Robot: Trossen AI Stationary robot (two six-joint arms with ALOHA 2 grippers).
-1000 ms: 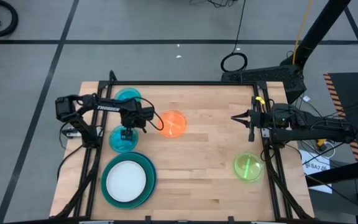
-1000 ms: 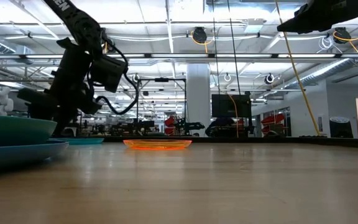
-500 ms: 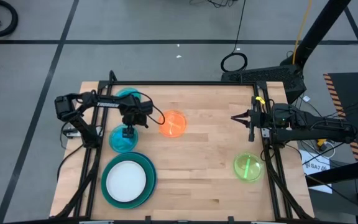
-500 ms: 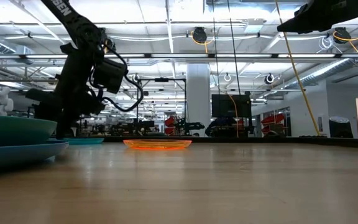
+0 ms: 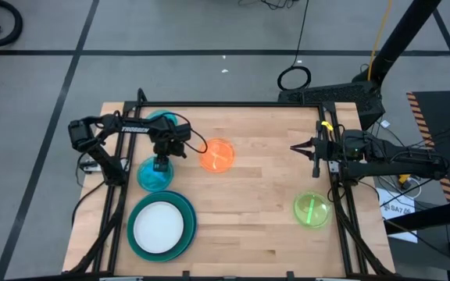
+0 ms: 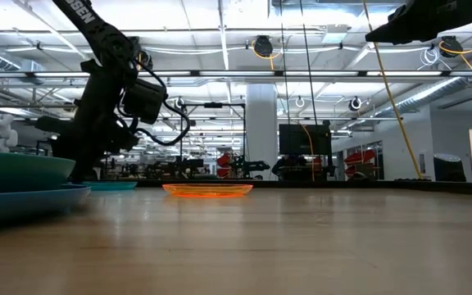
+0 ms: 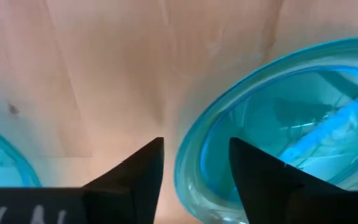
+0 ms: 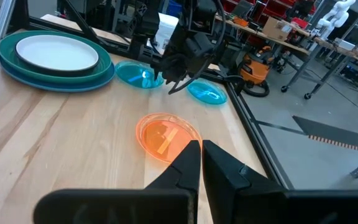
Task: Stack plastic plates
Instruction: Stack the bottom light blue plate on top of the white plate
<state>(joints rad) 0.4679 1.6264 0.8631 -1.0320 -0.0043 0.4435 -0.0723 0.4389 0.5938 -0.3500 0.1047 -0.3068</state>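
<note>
High view: left tool [image 5: 161, 165] over the near small translucent cyan plastic plate [image 5: 154, 175]; round orange plastic plate [image 5: 217, 154] beside, bare wooden counter [image 5: 264, 195] beyond.
Left wrist: fingers [image 7: 132, 171] parted, straddling its rim [image 7: 191, 155].
Right tool [image 5: 297, 147] clenched, away at the counter's right edge.

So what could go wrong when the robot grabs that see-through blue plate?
The left gripper has its open fingers either side of the cyan plate's thin rim, so the smooth plastic might slip out or tip when lifted. The second cyan plate lies close behind the arm and could get bumped. The big stack with the white plate on top sits near too.
</note>
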